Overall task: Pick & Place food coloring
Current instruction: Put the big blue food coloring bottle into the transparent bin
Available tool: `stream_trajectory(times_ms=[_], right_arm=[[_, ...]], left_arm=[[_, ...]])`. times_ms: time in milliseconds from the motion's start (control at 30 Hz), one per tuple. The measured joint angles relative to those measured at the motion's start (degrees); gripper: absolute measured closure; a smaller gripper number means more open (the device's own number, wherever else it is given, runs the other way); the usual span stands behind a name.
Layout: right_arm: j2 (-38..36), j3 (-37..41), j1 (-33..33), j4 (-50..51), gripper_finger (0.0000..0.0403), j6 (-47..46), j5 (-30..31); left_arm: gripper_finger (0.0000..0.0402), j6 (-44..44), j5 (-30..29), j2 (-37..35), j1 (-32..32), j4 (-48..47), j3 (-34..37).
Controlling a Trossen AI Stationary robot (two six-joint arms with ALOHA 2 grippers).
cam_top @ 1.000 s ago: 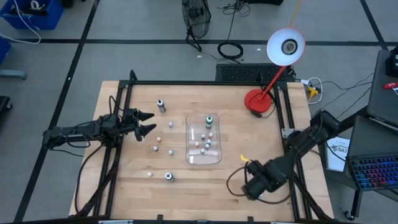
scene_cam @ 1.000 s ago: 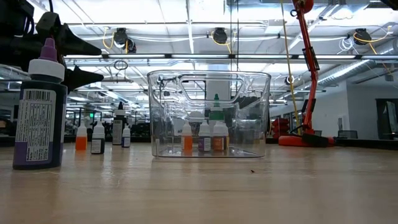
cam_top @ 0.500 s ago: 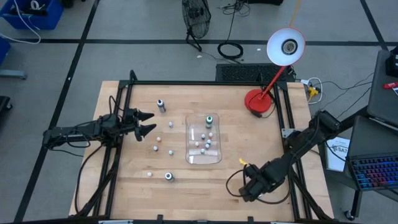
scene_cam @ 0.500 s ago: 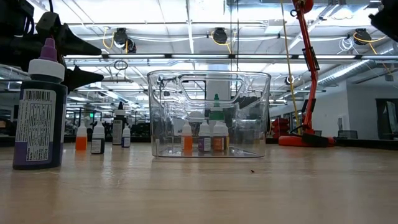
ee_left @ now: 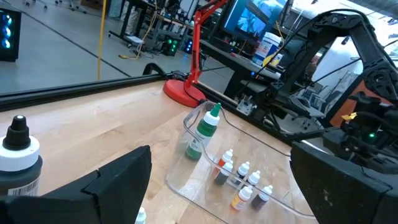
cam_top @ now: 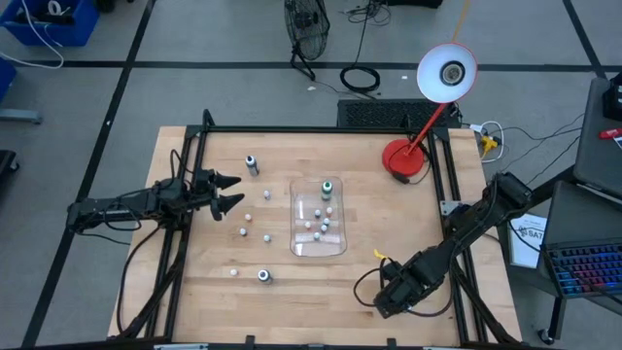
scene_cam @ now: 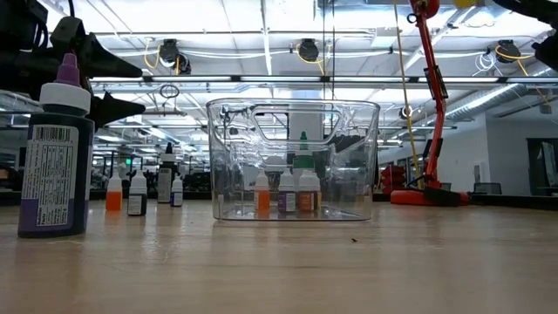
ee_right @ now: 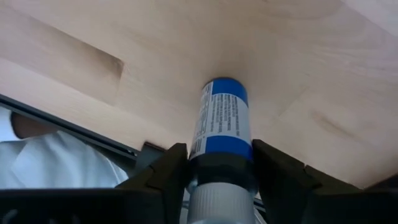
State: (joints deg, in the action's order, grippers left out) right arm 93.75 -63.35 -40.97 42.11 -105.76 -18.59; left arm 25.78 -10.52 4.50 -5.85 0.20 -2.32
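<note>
Bright, even overhead light — ceiling fixtures (scene_cam: 301,48) glare in the low view — near bottle (ee_right: 221,121) slightly soft.

The high view looks straight down on the table (cam_top: 321,282). The low view faces level across it, close to the tray (scene_cam: 292,157), which the left wrist view shares.
</note>
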Motion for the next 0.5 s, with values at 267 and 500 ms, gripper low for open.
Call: stream_trajectory(times_ms=[267, 500], right_arm=[[0.05, 0.07, -0.02, -0.56, 0.0276, 3.05, -1.17], [0.01, 0.01, 0.57, -1.99, 0.0279, 12.06, 5.62]], left_arm=[[0.0023, 0.0, 0.01, 0.0, 0.0, 0.01, 0.0], [0.0023, 0.0, 0.0, 0.0, 0.0, 0.01, 0.0]])
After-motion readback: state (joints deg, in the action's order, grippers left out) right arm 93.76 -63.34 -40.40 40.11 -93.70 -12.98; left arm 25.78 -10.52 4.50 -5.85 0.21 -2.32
